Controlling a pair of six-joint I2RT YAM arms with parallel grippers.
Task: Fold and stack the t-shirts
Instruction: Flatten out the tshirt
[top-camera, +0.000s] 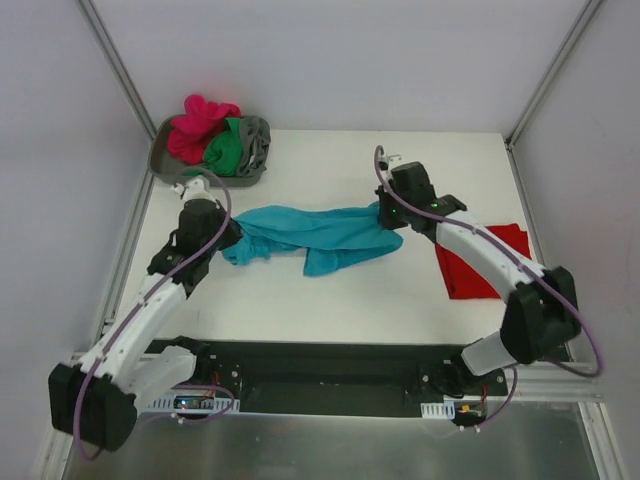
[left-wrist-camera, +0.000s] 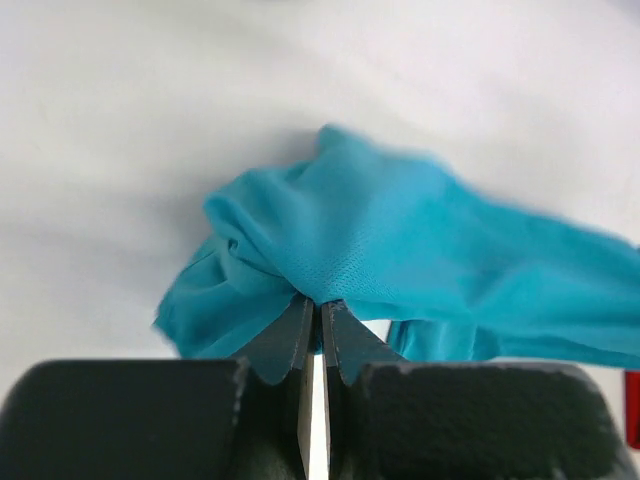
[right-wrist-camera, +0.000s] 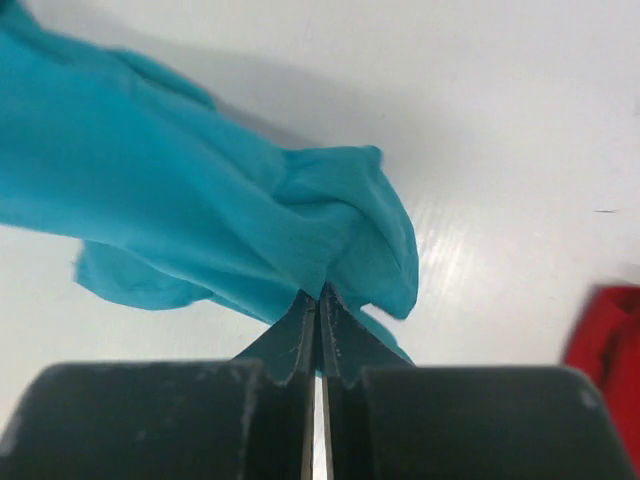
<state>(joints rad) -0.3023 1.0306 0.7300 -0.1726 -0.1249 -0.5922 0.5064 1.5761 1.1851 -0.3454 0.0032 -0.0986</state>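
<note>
While both of its ends are pinched at once, the teal shirt (top-camera: 315, 235) is seen stretched as a crumpled band between the two tools. One bunched end is clamped in the left gripper (top-camera: 232, 235), whose fingers are pressed together on a gathered fold, with only a sliver of light between them. The other end is clamped likewise in the right gripper (top-camera: 385, 212), where the cloth is puckered at the fingertips. A loose lobe of fabric is spread toward the arm bases, about midway between the grippers. Whether the band is raised clear of the table (top-camera: 330, 160) cannot be told.

A red shirt (top-camera: 480, 262) is laid flat to the right of the right gripper, well apart from the teal one and partly covered by that arm. Beyond the left gripper, at the far left corner, a tray (top-camera: 160, 160) is heaped with a pink shirt (top-camera: 200, 125), a green shirt (top-camera: 228, 148) and a grey shirt (top-camera: 257, 140), all crumpled together.
</note>
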